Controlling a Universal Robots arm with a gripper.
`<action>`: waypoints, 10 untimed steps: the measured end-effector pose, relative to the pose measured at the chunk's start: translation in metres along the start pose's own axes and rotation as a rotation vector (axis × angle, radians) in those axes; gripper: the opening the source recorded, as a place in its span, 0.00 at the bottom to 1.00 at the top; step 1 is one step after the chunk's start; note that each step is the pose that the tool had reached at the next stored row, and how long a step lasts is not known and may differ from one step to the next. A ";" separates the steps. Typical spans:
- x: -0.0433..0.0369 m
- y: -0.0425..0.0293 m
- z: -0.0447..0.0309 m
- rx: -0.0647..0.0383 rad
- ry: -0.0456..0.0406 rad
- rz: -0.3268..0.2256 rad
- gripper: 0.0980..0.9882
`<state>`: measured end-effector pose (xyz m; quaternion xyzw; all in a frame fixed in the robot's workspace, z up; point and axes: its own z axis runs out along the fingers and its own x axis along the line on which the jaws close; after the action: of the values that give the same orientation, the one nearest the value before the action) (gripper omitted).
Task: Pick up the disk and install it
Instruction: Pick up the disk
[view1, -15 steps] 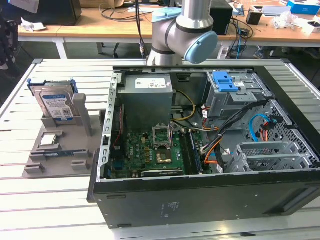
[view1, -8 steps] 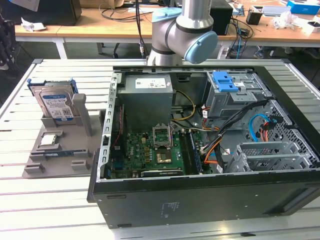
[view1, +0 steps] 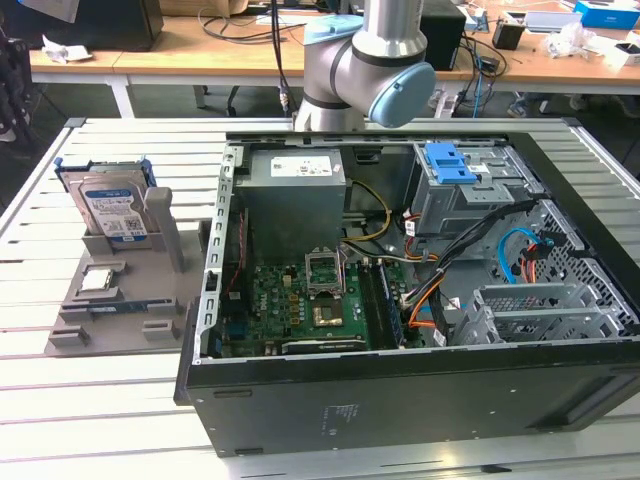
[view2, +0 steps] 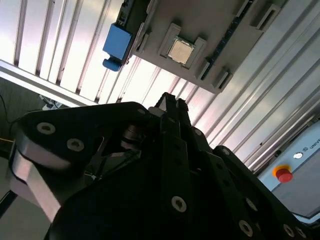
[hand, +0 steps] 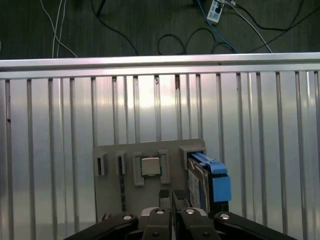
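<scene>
The disk (view1: 110, 207), a silver drive with a white-and-blue label in a blue carrier, stands on edge in a slot of the grey holder (view1: 128, 303) on the table at the exterior view's left. In the first wrist view my gripper (hand: 170, 194) hangs above the holder, its black fingers close together with nothing between them, and the disk (hand: 206, 181) is just beside it. The second wrist view shows the gripper (view2: 172, 101) shut, with the disk's blue carrier (view2: 116, 44) some way off. The arm's elbow (view1: 372, 62) is behind the computer case.
An open computer case (view1: 400, 380) lies on the slatted metal table (view1: 90, 400), with a grey drive cage (view1: 470, 200) topped by a blue latch (view1: 448, 162). A small silver processor chip (hand: 150, 166) sits in the holder. Cables and desks lie beyond the table.
</scene>
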<state>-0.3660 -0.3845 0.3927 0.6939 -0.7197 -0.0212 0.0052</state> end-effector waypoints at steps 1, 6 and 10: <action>0.0000 0.0000 0.0000 0.000 -0.0001 0.000 0.15; -0.0072 -0.0033 0.0002 0.000 0.0003 -0.008 0.49; -0.0137 -0.0069 0.0003 0.000 0.0005 -0.016 0.49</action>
<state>-0.3586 -0.3710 0.3924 0.6996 -0.7142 -0.0211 0.0054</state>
